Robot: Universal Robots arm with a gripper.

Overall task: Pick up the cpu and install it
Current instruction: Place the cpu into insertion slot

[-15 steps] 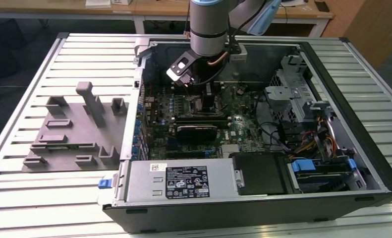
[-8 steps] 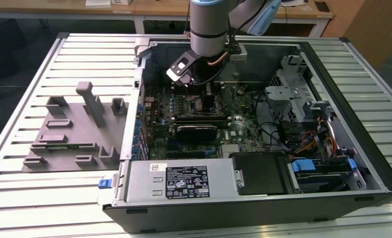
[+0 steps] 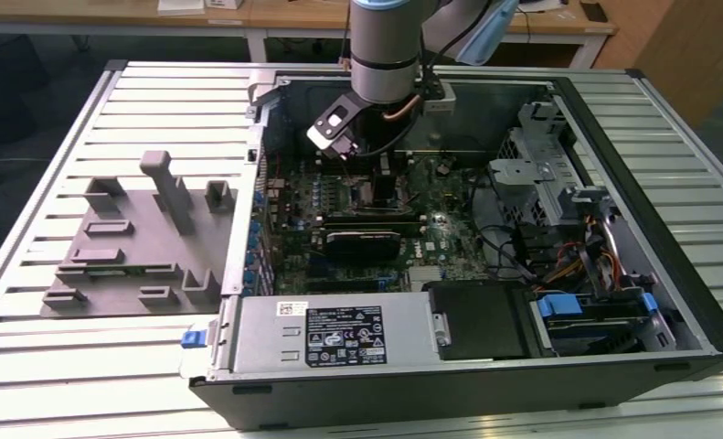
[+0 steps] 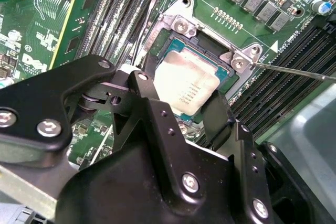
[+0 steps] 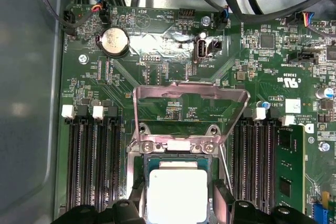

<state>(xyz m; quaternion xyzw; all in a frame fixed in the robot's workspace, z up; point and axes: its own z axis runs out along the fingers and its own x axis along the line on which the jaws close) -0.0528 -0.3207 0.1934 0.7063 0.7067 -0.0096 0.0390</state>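
Second wrist view — gripper point(image 4: 180, 99) pinching cpu point(image 4: 186, 78) by opposite edges, at open socket point(image 4: 181, 24)

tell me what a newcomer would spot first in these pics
In the exterior view, the arm reaching down into an open computer case on a slatted table grabs the eye. In both wrist views the pale silvery cpu stands out against the green motherboard, at the socket, with the gripper right over it and the metal frame hinged open beside it.
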